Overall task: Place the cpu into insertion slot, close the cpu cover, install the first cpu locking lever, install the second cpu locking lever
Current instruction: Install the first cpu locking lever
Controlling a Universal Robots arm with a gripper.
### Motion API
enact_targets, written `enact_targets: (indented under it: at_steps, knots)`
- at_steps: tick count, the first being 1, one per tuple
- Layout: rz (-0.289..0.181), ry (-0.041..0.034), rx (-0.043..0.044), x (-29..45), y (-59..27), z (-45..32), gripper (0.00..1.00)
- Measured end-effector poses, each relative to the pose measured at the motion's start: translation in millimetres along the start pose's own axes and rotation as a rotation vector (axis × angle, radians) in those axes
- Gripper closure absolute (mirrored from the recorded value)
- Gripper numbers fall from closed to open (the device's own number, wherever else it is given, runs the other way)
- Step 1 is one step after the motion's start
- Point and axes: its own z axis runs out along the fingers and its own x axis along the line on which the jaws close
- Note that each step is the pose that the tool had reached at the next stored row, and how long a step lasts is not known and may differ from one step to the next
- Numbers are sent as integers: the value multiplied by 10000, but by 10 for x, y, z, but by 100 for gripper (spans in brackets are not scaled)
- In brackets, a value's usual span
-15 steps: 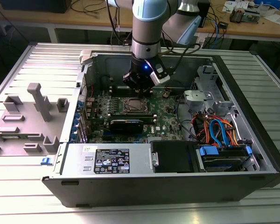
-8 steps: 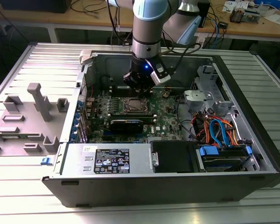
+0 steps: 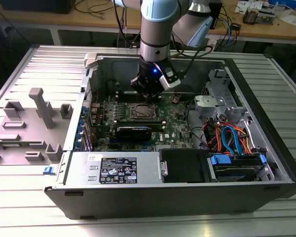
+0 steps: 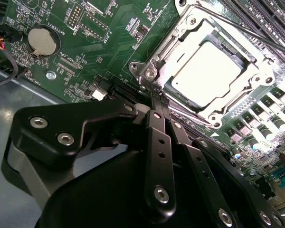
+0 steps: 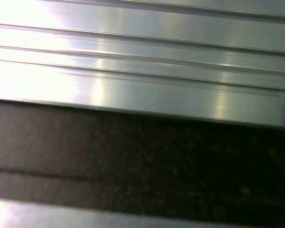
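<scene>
My jaws [image 4: 156, 92] are pressed together, holding nothing, their tip at the near corner of the cover [image 4: 213, 66]. The cover lies flat over the cpu [image 4: 206, 71] (pale and square in its opening), which sits in the slot [image 3: 140, 112]. Beyond, green board [image 4: 85, 52] and a coin cell [image 4: 42, 41]
</scene>
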Motion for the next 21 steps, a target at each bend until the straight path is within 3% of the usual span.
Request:
enact_targets:
  at_steps: [4,21]
  knots:
    - [1,6,32,-7,-2,14,89]
    - [2,2,30,-9,-5,-4,89]
